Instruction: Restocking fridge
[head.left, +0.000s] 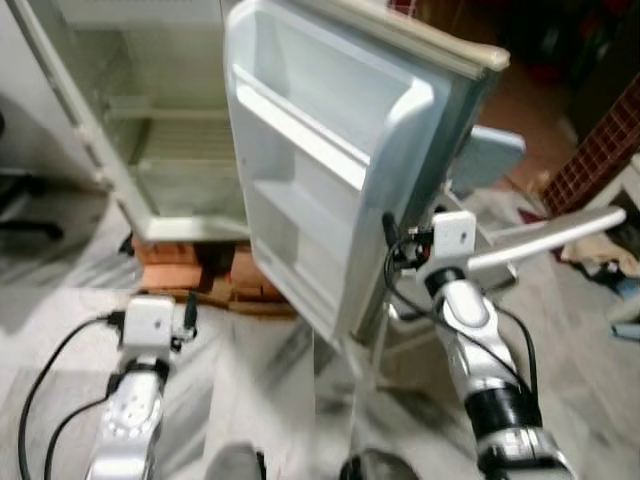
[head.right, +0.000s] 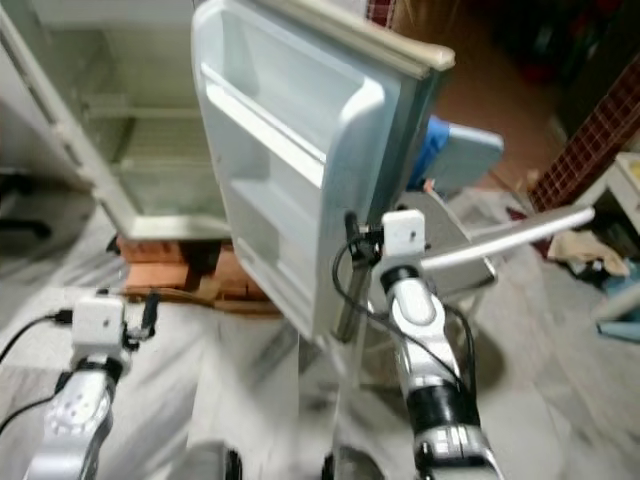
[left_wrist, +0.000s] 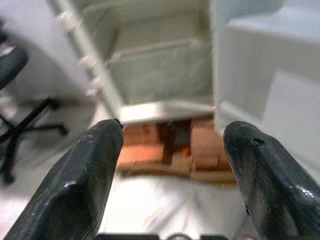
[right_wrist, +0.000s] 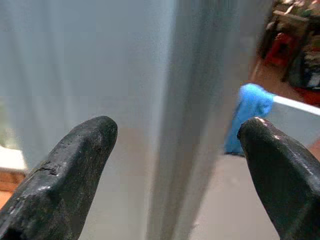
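Head views: the fridge (head.left: 150, 120) stands open on bricks (head.left: 215, 275), its shelves bare. Its door (head.left: 330, 170) swings out toward the robot, door racks facing left. The right gripper (head.left: 390, 245) is raised at the door's outer edge, its fingers just beside that edge. The left gripper (head.left: 185, 315) is held low, well short of the bricks and apart from the door. A grey chair (head.right: 470, 160) with a blue cloth (head.right: 428, 150) stands behind the door.

Left wrist view: the left gripper's fingers (left_wrist: 75, 185) are spread wide with nothing between them; ahead of the tips lie the bricks and the open fridge cabinet.

Right wrist view: the right gripper's fingers (right_wrist: 65, 175) are spread wide, and the door's edge (right_wrist: 185, 125) runs between them, just ahead of the tips; whether they touch it I cannot tell. The blue cloth shows past one finger.
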